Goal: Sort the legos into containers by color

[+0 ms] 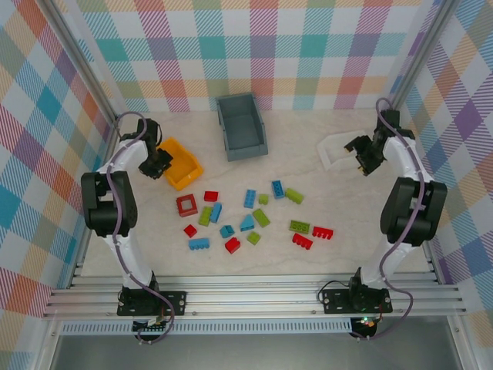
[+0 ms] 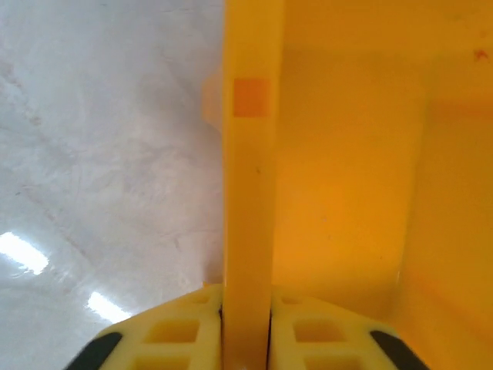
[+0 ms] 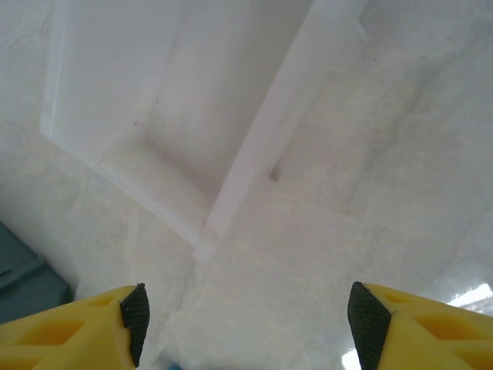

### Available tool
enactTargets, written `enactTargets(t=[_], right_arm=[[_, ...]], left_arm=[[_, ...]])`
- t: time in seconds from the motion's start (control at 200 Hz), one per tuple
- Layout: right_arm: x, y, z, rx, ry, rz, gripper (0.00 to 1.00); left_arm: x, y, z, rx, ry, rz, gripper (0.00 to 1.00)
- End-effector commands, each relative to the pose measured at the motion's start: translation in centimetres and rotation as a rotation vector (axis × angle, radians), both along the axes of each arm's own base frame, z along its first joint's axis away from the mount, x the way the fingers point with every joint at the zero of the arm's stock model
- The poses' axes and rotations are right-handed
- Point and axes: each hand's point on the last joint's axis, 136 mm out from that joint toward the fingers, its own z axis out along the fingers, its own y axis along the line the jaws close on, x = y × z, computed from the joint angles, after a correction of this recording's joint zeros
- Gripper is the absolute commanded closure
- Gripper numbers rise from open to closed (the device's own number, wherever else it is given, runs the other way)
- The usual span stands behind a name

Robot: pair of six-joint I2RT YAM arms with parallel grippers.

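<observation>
Several red, blue and lime green legos [image 1: 246, 216] lie scattered mid-table, among them a hollow red square [image 1: 186, 205]. The orange-yellow bin [image 1: 182, 164] sits at the left; my left gripper [image 1: 158, 163] is shut on its wall [image 2: 248, 231], the pads pressing both sides. The grey-blue bin [image 1: 242, 126] stands at the back centre. The white tray [image 1: 337, 149] lies at the right, its corner [image 3: 204, 231] in the right wrist view. My right gripper [image 1: 360, 160] hovers open just beside the tray, its fingertips [image 3: 135, 317] wide apart with nothing between them.
Plaid walls close in the table on three sides. Bare tabletop [image 1: 323, 185] separates the white tray from the brick scatter. An aluminium rail [image 1: 254, 297] runs along the near edge by the arm bases.
</observation>
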Motion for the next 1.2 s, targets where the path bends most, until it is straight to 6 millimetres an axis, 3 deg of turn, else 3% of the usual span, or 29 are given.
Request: enactTargets(t=[0.0,0.21,0.35,0.515,0.74,1.01,1.195], right_arm=[[1.9,-0.6,0.3,-0.010,-0.012,-0.013,0.30],[3.9,-1.4,-2.8,-0.033,0.069,-0.003,0.36],[4.5,-1.7,-4.2,-0.060,0.101,0.026,0.52],[6.2,-1.3,-3.3,-0.184,0.059,0.162,0.76],[9.6,3.5,-2.1,-0.335,0.005,0.484,0.86],[12.9,11.9,-1.6,-0.290,-0.133,0.742,0.87],[13.6,16.8,-1.5,-0.198,-0.220,0.865,0.86]], left_arm=[[1.7,-0.3,0.2,0.041,-0.013,-0.090,0.92],[4.5,-1.2,0.4,0.090,-0.031,-0.175,0.97],[6.5,-2.3,0.4,0.100,-0.055,-0.218,0.98],[8.8,-3.7,0.2,0.099,-0.091,-0.280,0.98],[11.3,-6.4,-0.1,0.071,-0.139,-0.439,1.00],[12.0,-9.5,-0.4,0.056,-0.179,-0.626,1.00],[12.2,-11.2,-0.9,0.070,-0.182,-0.731,1.00]])
